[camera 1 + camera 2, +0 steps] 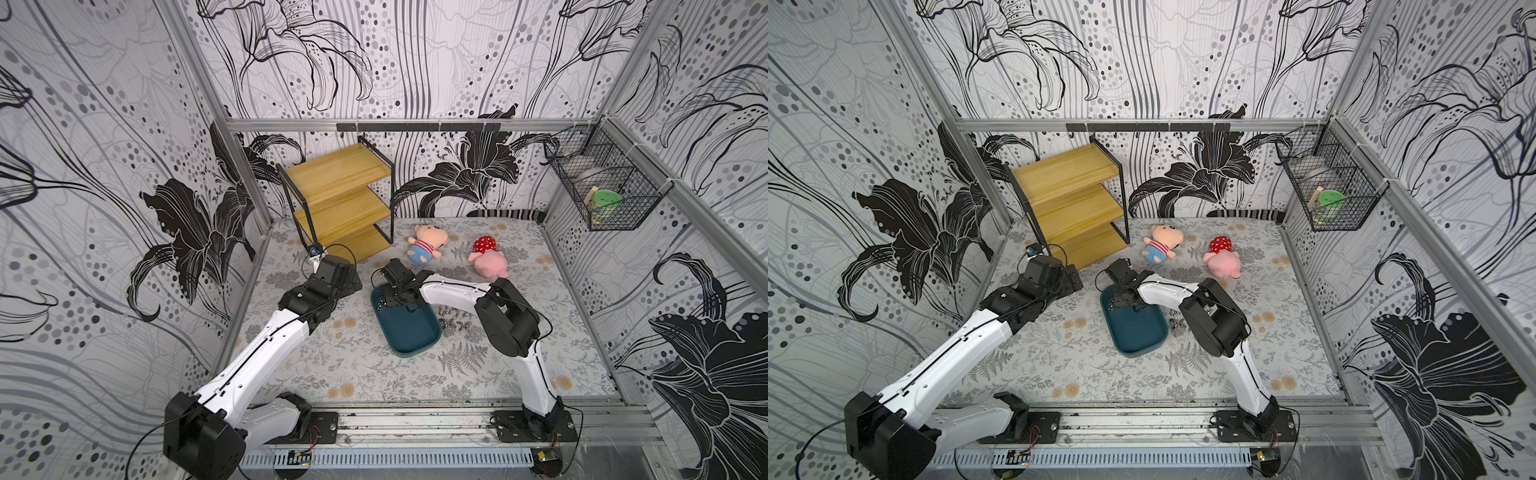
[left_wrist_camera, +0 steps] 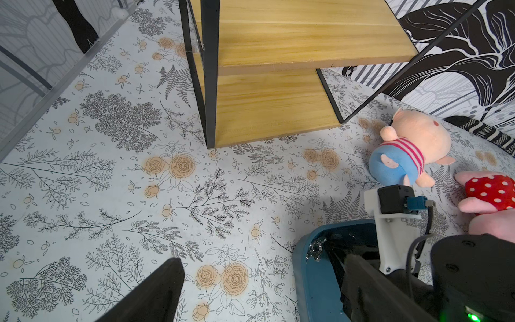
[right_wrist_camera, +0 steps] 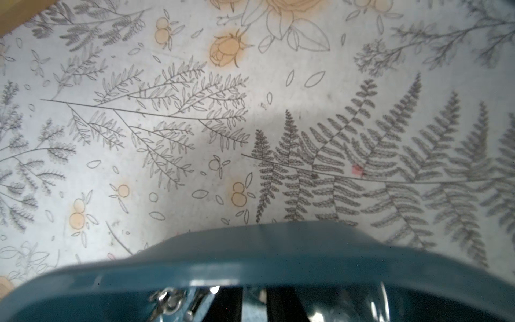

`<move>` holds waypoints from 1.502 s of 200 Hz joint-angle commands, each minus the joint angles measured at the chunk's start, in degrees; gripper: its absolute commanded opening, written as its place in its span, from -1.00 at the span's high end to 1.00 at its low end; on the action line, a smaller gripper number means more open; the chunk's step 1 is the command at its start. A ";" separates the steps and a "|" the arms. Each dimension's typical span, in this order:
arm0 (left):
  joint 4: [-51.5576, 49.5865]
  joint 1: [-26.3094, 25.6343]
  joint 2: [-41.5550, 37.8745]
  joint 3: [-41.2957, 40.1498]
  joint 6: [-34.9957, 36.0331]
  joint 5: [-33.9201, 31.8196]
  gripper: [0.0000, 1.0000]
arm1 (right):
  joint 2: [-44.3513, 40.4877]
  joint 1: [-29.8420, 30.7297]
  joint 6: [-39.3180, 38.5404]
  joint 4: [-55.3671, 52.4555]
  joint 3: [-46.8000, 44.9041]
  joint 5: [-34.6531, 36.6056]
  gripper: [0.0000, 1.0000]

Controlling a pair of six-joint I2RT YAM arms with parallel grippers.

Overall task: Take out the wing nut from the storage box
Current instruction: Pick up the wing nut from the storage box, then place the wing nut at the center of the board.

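Teal storage box (image 1: pixel 409 332) on pale floral tabletop (image 1: pixel 332 365), lily-print walls (image 1: pixel 415 62) around.

This is a robotics lab test cell, not a lived-in room. An aluminium frame (image 1: pixel 399 124) boxes in a small worktop (image 1: pixel 353 374), and its walls (image 1: pixel 104 166) are panels printed with black-and-white lilies. Two white-and-black arms, the left arm (image 1: pixel 266 349) and the right arm (image 1: pixel 536 374), are bolted to a metal rail (image 1: pixel 415 424) along the front edge, above a slotted cable duct (image 1: pixel 395 459). The things on show look like staged props: a wooden shelf (image 1: pixel 345 195), a wire basket (image 1: pixel 611 187) hung on the frame, two plush toys (image 1: pixel 426 245) and a teal storage box (image 1: pixel 415 336).
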 commanded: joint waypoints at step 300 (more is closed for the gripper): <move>2.23 -0.45 1.34 0.67 -0.09 0.68 -0.90 | -38.29 -10.06 -1.60 -4.72 -26.33 2.77 0.95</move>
